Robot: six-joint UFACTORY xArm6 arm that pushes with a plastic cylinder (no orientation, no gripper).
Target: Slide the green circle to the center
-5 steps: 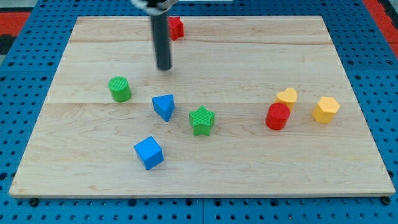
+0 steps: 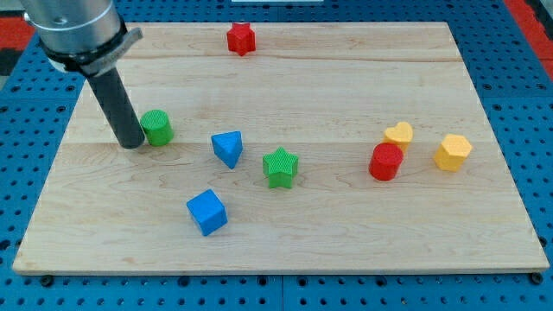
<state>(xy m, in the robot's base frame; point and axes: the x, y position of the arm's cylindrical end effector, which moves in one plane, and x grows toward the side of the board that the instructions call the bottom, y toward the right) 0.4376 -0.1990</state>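
Touching the green circle from the view's left, my tip stands near the board edge.

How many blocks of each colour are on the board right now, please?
Green: 2, the green circle beside my tip and the green star.
Blue: 2, the blue triangle and the blue cube.
Red: 2, the red star and the red cylinder.
Yellow: 2, the yellow heart and the yellow hexagon.
Total: 8.

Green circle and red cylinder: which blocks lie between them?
In the camera view, the blue triangle and green star lie between the green circle and red cylinder.
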